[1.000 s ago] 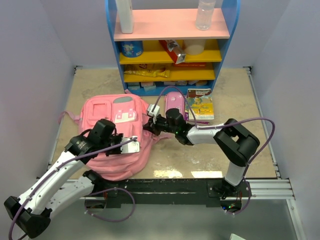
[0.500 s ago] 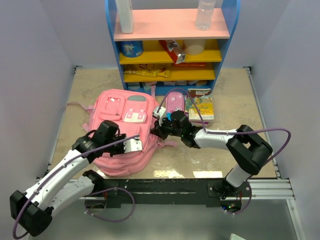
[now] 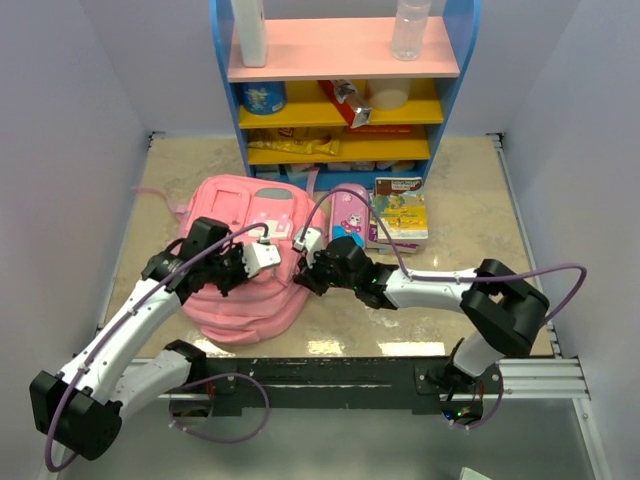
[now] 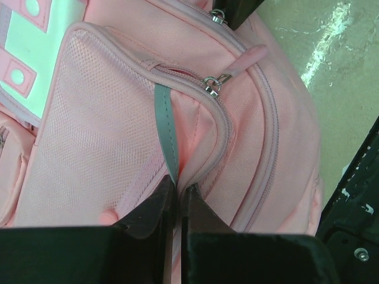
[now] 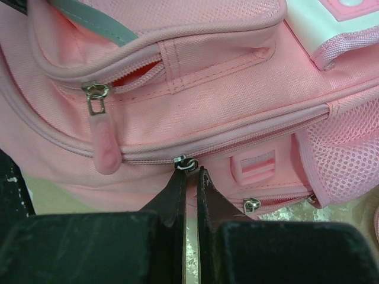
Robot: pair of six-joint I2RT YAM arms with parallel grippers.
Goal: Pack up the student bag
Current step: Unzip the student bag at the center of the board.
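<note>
While both crowd in, count: one student bag [image 3: 240, 300], two grippers.
Left gripper [image 4: 177, 187]: clamped on its grey strip [image 4: 164, 127].
Right gripper [image 5: 190, 173]: pinched onto a zip slider [image 5: 185, 163].
Edge: bag ends just beside right gripper, table [image 4: 337, 53] beyond.

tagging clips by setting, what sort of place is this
Probably a staged school corner in a robot test cell: blue shelf unit with pink and yellow shelves, soft pink fabric backpack, plain lilac walls.
</note>
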